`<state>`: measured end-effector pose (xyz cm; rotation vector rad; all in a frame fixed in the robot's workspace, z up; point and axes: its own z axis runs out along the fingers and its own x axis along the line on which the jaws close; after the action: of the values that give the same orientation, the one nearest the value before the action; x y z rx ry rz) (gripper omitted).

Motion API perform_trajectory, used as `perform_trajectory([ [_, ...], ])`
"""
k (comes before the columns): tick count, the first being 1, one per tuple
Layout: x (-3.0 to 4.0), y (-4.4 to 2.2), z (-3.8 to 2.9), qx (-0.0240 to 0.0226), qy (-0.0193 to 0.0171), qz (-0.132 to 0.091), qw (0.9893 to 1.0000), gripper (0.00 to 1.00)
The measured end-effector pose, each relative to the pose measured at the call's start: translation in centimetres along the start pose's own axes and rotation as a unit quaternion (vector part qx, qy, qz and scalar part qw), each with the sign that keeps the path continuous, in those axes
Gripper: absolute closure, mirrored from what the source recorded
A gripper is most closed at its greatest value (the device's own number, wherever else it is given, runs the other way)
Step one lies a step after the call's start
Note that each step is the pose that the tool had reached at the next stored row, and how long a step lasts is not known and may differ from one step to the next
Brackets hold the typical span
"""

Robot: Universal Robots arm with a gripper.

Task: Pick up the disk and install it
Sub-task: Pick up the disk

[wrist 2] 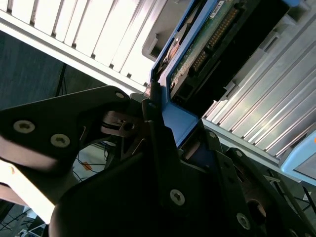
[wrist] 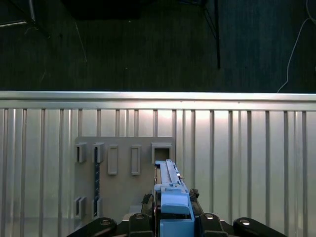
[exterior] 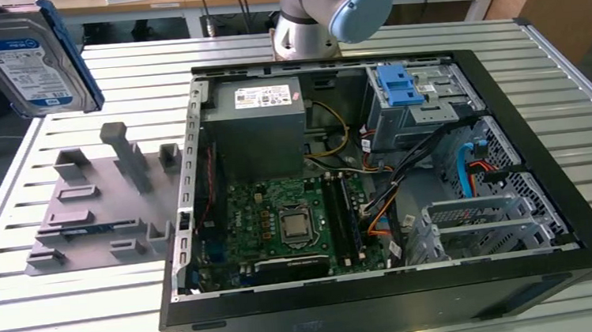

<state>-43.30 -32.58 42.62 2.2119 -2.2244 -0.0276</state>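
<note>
While the gripper (wrist 2: pixel 180 131) clamped the disk (exterior: pixel 28 56) by its blue frame, the drive hung upright high over the rack (exterior: pixel 98 205) at the exterior view's left, well apart from the case (exterior: pixel 381 167) — held clear, likely, for carrying to a bay. Silver body, white-and-blue label facing out — green board (wrist 2: pixel 197 49) and connector pins on the back.

Silver disk (exterior: pixel 10 30), white-blue label (exterior: pixel 32 72), blue frame (exterior: pixel 81 68); ribbed pale table (exterior: pixel 76 326).
</note>
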Motion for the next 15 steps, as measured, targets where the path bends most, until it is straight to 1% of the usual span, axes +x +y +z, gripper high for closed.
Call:
perform_trajectory([
  [3, 0.00, 0.00, -0.31, 0.0001, 0.0000, 0.000, 1.0000, 0.64],
  [15, -0.02, 0.03, -1.94, 0.0004, 0.0000, 0.000, 1.0000, 0.64],
])
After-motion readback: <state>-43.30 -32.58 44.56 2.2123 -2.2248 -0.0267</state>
